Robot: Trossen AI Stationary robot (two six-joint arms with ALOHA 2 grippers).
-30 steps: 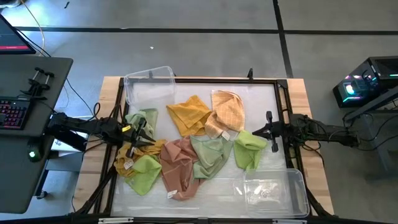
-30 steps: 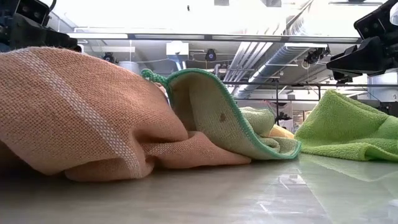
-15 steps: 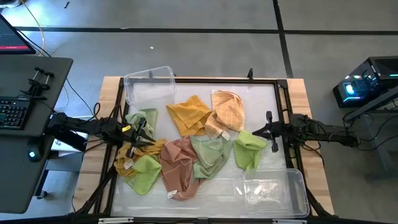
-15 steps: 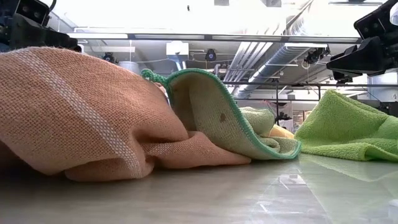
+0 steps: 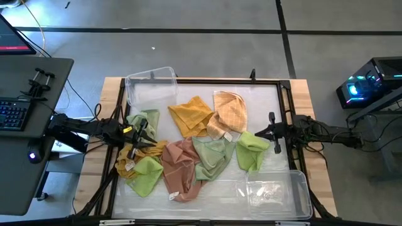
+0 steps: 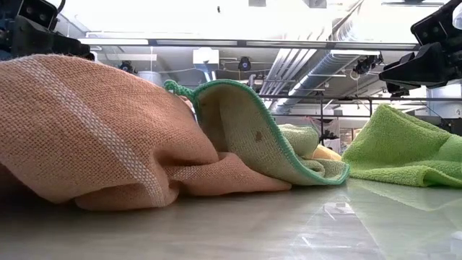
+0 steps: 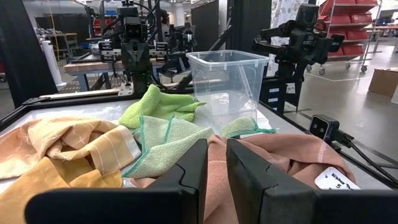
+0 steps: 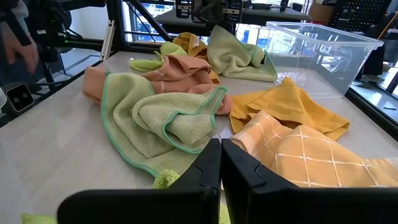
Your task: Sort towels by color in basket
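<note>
Across the middle of the tabletop [image 5: 188, 88] the towels [image 5: 188, 150] lie mixed and unsorted, both clear bins [image 5: 151, 80] empty, while the left tool [image 5: 143, 139] and right tool [image 5: 271, 134] hover, the left's fingers slightly apart and the right's together, holding nothing

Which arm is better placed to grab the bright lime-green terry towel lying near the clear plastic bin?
Probably the right. The right gripper hangs just over the bright lime-green terry towel, beside the clear plastic bin; the left gripper sits across the table.
</note>
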